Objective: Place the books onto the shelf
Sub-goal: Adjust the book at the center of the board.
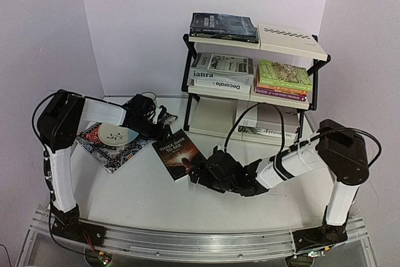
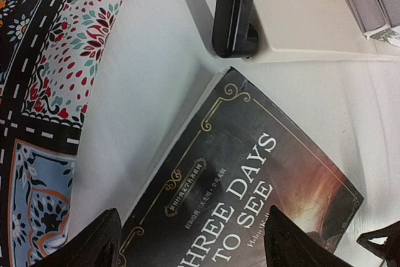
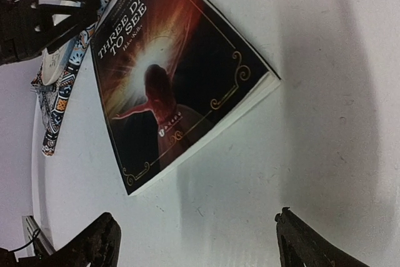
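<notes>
Placemat (image 1: 112, 148) sits just left of the Three Days to See book (image 1: 178, 153). Left gripper (image 2: 197, 242) hangs over that book's far-left end, fingers spread wide with nothing in them. The book lies flat and cover up, and it looks like the only one not shelved. Right gripper (image 3: 197, 242) is just off the book's near-right corner, also wide and empty. The shelf (image 1: 187, 60) stands beyond the book, to the right. Flat paperbacks are a pain to pinch, so I'd pin one side and work a finger under the opposite edge.

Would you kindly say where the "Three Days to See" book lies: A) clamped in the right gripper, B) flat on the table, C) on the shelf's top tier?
B: the Three Days to See book lies flat on the table, the open right gripper short of it.
</notes>
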### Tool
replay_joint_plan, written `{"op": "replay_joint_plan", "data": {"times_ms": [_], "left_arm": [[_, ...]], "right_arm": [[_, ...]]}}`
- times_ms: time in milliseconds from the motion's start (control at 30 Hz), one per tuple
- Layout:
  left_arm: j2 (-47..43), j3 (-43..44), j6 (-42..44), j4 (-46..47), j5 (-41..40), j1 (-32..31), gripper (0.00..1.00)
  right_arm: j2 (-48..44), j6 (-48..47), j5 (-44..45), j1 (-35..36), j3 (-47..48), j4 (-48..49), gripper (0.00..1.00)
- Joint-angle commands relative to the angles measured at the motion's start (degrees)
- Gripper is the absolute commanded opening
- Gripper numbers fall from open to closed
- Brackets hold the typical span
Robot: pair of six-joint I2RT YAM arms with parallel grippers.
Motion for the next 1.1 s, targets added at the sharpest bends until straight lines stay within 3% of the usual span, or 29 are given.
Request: {"op": "replay_joint_plan", "data": {"times_ms": [0,467,767,1067], "left_arm": [[2.0,2.8,2.3,1.4,-3.0,0.2,0.8],[5.6,3.7,2.0,0.4,-7.3,0.3,0.79],[3.4,1.4,0.3,-5.0,0.2,0.4,0.68],[-5.4,-7.2,-5.5,-6.1,10.2,0.4,0.61]], "right_arm": [[2.0,0.7,0.6,0.9,2.5,2.9,0.86],[6.7,0.8,-0.3,1.3,6.3,2.8,0.86],[4.8,-1.4,0.2,1.3,5.7,2.2,0.86],[0.5,-4.0,0.8,1.3,3.0,-0.1,0.86]]}}
